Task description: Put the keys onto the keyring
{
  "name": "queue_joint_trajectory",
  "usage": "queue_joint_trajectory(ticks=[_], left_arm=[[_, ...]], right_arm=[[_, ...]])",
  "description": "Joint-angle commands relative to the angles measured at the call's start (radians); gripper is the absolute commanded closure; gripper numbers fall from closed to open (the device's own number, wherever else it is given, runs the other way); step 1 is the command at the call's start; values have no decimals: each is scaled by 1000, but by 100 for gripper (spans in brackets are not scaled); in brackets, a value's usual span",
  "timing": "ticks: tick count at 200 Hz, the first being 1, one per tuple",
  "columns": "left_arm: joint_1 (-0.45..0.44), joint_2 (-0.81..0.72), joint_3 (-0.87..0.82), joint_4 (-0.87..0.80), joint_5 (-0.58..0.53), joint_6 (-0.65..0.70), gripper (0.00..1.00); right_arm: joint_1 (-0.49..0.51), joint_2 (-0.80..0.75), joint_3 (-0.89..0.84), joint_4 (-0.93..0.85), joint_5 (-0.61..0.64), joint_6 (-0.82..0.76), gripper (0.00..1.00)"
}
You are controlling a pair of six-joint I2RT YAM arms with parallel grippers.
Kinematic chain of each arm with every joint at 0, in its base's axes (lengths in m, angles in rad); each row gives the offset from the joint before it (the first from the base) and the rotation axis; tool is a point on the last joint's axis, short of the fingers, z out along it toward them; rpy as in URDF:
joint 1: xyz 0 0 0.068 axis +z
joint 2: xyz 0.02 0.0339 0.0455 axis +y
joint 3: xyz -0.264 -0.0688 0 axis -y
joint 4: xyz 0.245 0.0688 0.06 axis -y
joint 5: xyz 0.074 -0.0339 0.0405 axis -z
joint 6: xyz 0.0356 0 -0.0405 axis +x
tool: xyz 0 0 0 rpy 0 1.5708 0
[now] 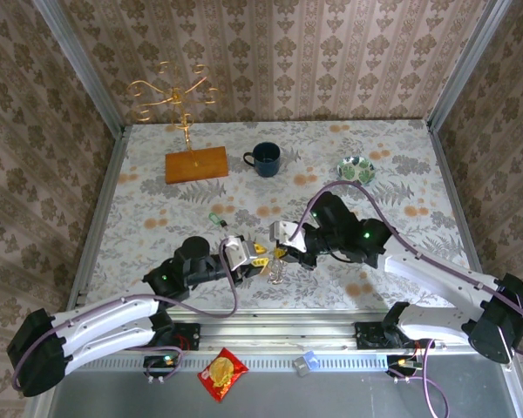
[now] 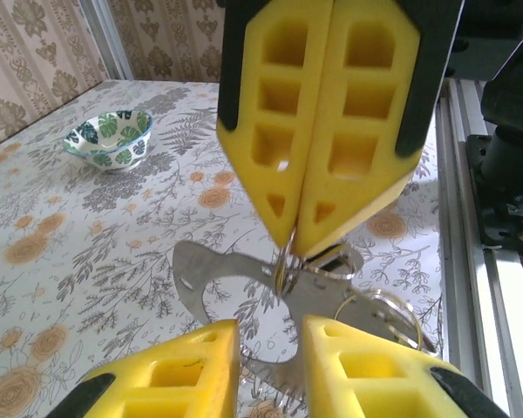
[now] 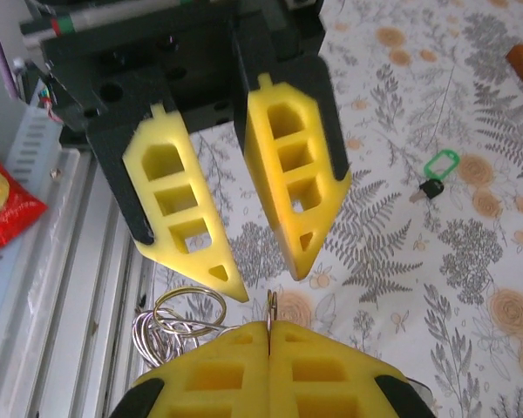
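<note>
- Key (image 1: 216,218) with green head lies on the table (image 1: 375,192), left of the keyring (image 2: 307,280) and apart from it.
- Left gripper (image 3: 268,277) stands open beside the keyring, holding nothing.
- Right gripper (image 2: 295,239) pinches the keyring by its fingertips; a nudge could twist it loose.

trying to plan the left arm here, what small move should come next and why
Probably move the left gripper a little further right to the keyring and close on it. Its fingers stand apart with nothing between them. The key lies flat on the table, apart from the rings. The right gripper is already shut on the keyring, so the ring seems ready and only the key is missing.
</note>
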Motion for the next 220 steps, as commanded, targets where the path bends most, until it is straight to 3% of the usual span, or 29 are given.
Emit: queue_joint_trajectory(ticks=[1, 88, 169, 192, 205, 220], left_arm=[[10, 20, 42, -42, 42, 46, 75], [26, 51, 66, -27, 95, 54, 85], [37, 57, 64, 9, 148, 37, 88], [37, 59, 68, 18, 154, 35, 92], [38, 60, 62, 33, 162, 27, 100], [38, 61, 48, 64, 172, 14, 100]], right_arm=[[25, 23, 62, -97, 63, -68, 100], [75, 61, 97, -100, 53, -89, 100], [80, 78, 107, -108, 67, -92, 100], [81, 82, 104, -103, 42, -85, 100], [82, 76, 94, -95, 39, -73, 100], [65, 53, 74, -71, 24, -32, 97]])
